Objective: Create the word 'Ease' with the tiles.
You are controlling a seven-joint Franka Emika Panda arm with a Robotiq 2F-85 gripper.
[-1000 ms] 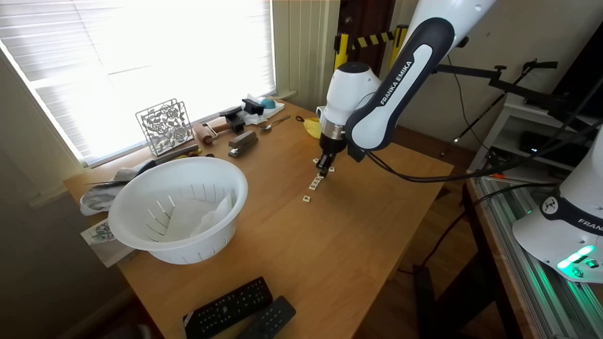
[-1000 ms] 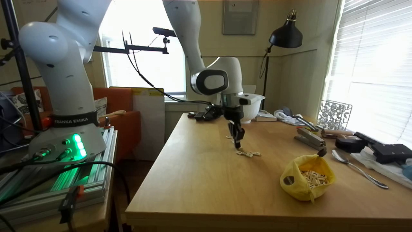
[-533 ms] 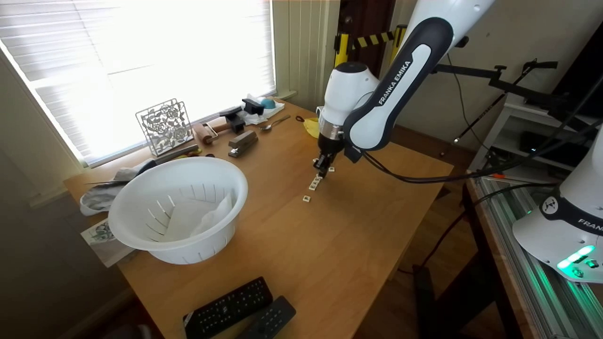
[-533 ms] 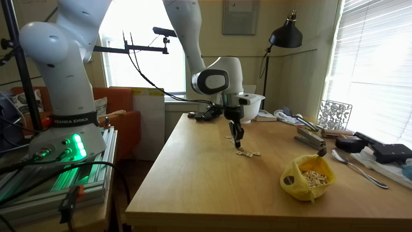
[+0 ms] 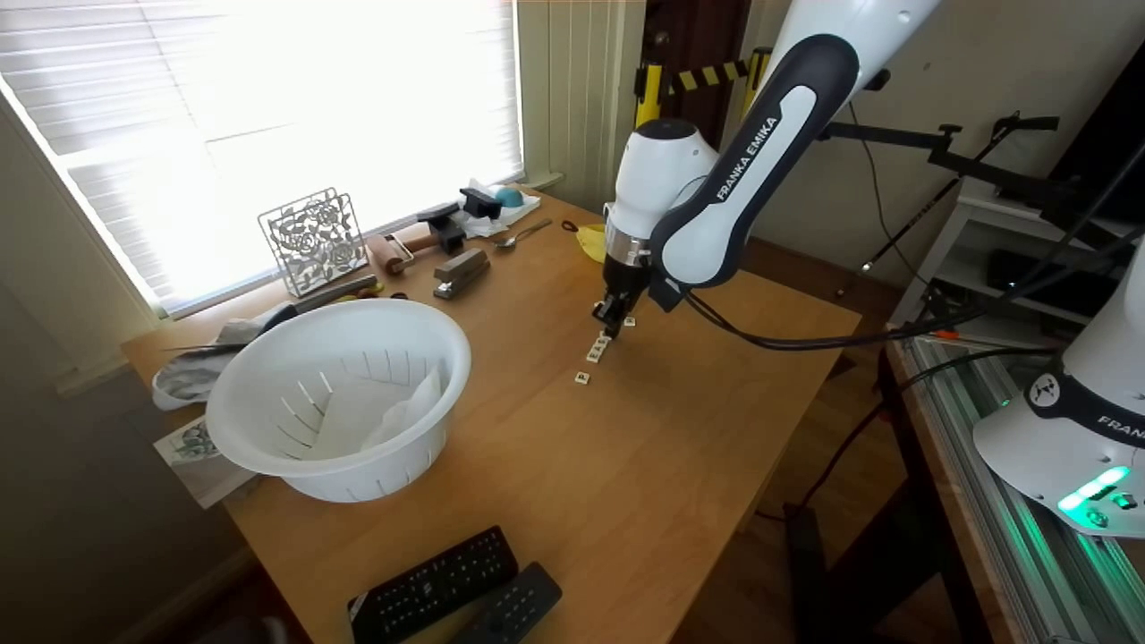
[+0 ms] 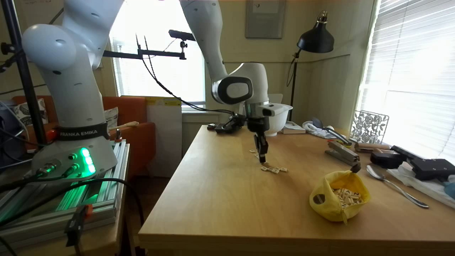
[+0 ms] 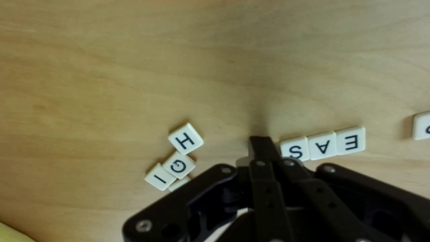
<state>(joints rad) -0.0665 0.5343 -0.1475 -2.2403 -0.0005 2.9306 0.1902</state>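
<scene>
Bowl (image 5: 385,480), remotes (image 5: 436,586), stapler (image 5: 462,272) and bag (image 6: 327,209) sit well apart from our tiles (image 7: 321,152) on the table (image 5: 519,465); the bag holds more. Our gripper (image 7: 266,148), which we see clenched, is low beside S (image 7: 295,149), hiding its corner in the wrist view; whether a tile sits under its tips we cannot tell. The tiles are cream squares with black letters: E (image 7: 350,140), A (image 7: 321,145) and S touch in line, a lone tile (image 7: 422,126) lies past E, and across the gripper H (image 7: 185,138), I (image 7: 160,177) and G (image 7: 179,165) cluster with another half hidden.
</scene>
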